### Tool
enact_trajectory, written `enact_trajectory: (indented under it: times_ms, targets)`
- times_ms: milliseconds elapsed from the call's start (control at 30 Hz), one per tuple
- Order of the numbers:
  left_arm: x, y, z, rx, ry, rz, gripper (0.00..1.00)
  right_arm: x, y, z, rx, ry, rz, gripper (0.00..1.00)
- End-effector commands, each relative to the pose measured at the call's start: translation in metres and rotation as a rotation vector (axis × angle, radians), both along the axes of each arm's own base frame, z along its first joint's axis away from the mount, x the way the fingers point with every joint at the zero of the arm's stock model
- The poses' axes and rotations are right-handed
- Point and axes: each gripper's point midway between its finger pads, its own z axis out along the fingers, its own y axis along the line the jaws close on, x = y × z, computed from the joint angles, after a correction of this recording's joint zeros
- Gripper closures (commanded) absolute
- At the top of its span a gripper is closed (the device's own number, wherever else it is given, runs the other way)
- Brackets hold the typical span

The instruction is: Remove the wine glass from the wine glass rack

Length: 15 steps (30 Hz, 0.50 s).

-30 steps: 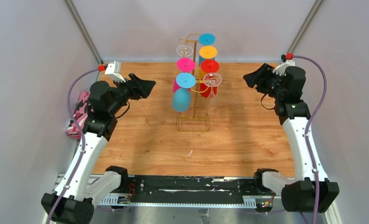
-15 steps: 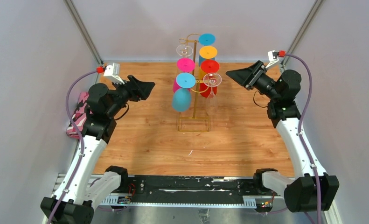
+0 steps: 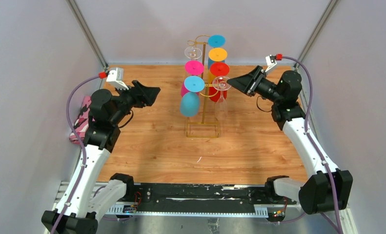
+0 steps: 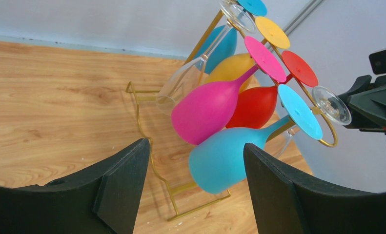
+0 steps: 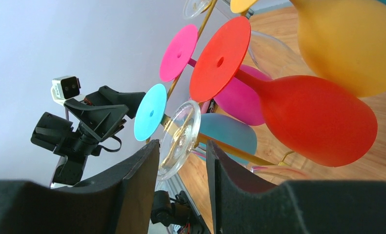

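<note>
The gold wine glass rack [image 3: 202,127] stands mid-table with several glasses hanging upside down on it: clear, blue, orange, red, pink and light blue. A clear wine glass [image 3: 222,84] hangs low on its right side. My right gripper [image 3: 233,82] is open beside it. In the right wrist view the clear glass's foot [image 5: 187,126] sits between the fingertips of the right gripper [image 5: 182,146], which are not closed on it. My left gripper [image 3: 154,91] is open and empty, well left of the rack. In the left wrist view the left gripper [image 4: 195,146] faces the light blue glass [image 4: 225,163].
A red glass [image 5: 313,119] and an orange glass [image 5: 352,44] hang close above the right fingers. A pink patterned cloth [image 3: 81,119] lies at the table's left edge. Grey walls enclose three sides; a metal rail [image 3: 195,197] runs along the near edge.
My right arm has swung left toward the rack, bringing its open fingers up around the clear glass's foot. My left arm has shifted only slightly.
</note>
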Motion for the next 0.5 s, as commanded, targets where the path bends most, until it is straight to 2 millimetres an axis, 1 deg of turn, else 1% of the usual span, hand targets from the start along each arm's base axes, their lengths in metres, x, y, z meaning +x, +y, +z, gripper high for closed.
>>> enact_trajectory:
  times_ms: [0, 200, 367, 467]
  targets:
    - [-0.0013, 0.0047, -0.0063, 0.023, 0.002, 0.020, 0.24, -0.0036, 0.0088, 0.0030, 0.009, -0.001, 0.033, 0.56]
    - [-0.0016, 0.0059, -0.0088, 0.025, 0.005, 0.026, 0.24, -0.0002, 0.0120, -0.0045, 0.020, 0.041, 0.040, 0.73]
    - [-0.0025, 0.0062, -0.0087, 0.026, 0.004, 0.027, 0.24, 0.0022, 0.0109, -0.0040, 0.028, 0.052, 0.021, 0.80]
    - [-0.0030, 0.0067, -0.0081, 0.026, 0.003, 0.029, 0.24, 0.0043, 0.0109, -0.0042, 0.036, 0.071, 0.016, 0.88]
